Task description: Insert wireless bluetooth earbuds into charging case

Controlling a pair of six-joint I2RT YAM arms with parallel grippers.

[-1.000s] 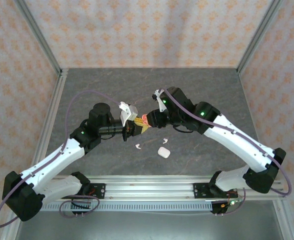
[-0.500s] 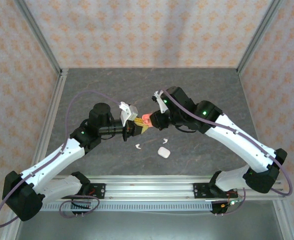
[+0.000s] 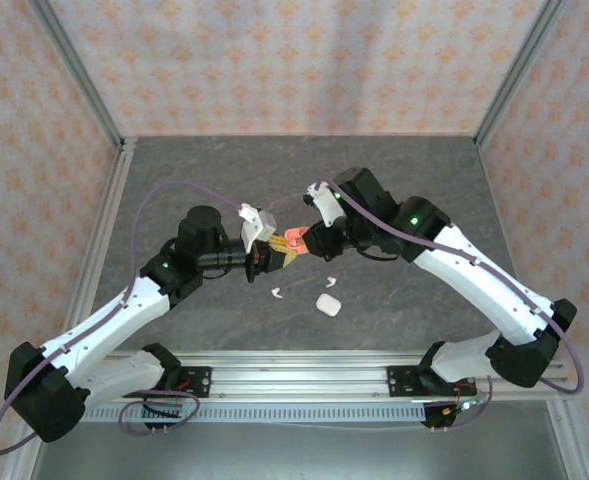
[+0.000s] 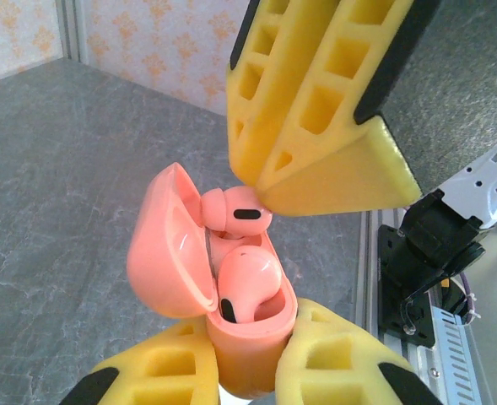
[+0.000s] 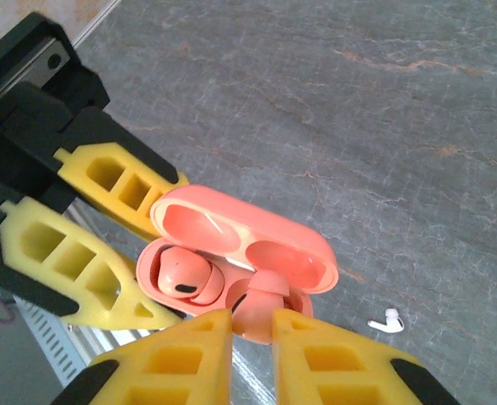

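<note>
the table (image 3: 174, 180) is a flat grey stone-pattern slab, matt, so i expect loose parts to stay put on it. above its middle, the left gripper (image 4: 248, 371) has its ribbed yellow jaws closed narrow on the lower body of the coral case (image 4: 168, 253), lid hinged open and mouth facing the right gripper (image 5: 252, 329). i judge the case a light, rigid, glossy plastic pebble: slippery on its curves, best held across the flat flanks below the hinge, as it is now. the white case (image 3: 326, 304) lies shut on the table near the arms, same pebble form. one coral earbud (image 4: 248, 278) sits seated in its well. the second coral earbud (image 5: 261, 304) is at the mouth of the empty well, pinched between the right jaws, which stand almost together around its bulb. i rate it very light, hard, smooth and apt to squirt out; grip the bulb sides, stem leading down. two white earbuds (image 3: 275, 294) (image 3: 330, 279) lie apart on the table beside the white case.
</note>
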